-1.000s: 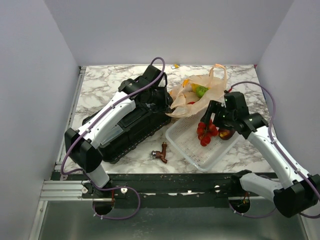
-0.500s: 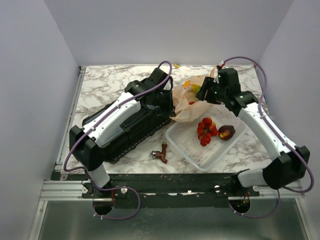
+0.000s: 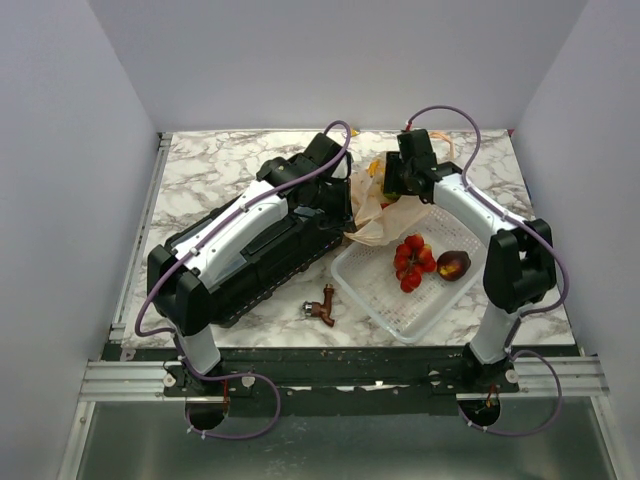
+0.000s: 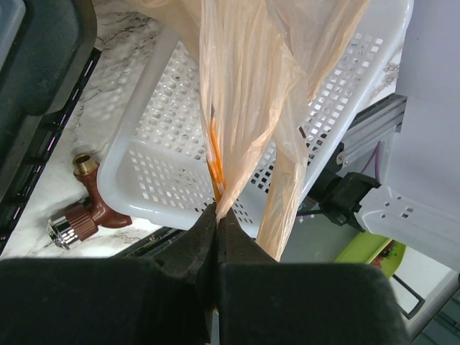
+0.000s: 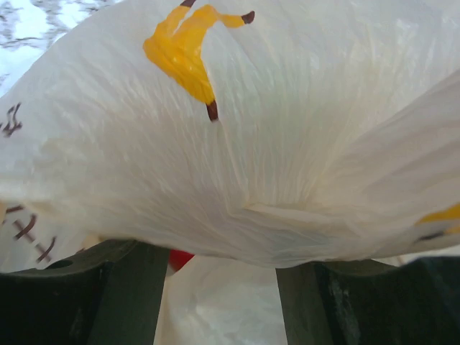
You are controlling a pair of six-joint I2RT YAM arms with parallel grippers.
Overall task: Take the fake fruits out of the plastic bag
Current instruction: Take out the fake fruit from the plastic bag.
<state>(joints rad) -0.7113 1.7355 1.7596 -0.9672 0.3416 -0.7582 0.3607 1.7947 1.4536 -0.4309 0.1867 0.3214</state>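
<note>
The plastic bag (image 3: 372, 218), tan with banana prints, lies crumpled at the far corner of the white mesh basket (image 3: 385, 295). My left gripper (image 3: 347, 207) is shut on a fold of the bag (image 4: 244, 93), pinched at the jaw tips (image 4: 218, 210). My right gripper (image 3: 393, 183) is open at the bag's top; the bag's film (image 5: 237, 144) drapes across its fingers (image 5: 129, 295). A red fruit (image 5: 180, 257) peeks out between folds. A red tomato cluster (image 3: 412, 262) lies in the basket. A green fruit also shows in the bag's opening.
A maroon-brown glossy fruit (image 3: 453, 264) lies in the basket beside the tomatoes. A large black case (image 3: 255, 250) lies under my left arm. A brass tap fitting (image 3: 322, 305) lies on the marble in front of the basket, also in the left wrist view (image 4: 83, 208).
My right gripper has moved from the tomato cluster in the basket back to the bag's top. The tomatoes stay in the basket. My left gripper keeps hold of the bag.
</note>
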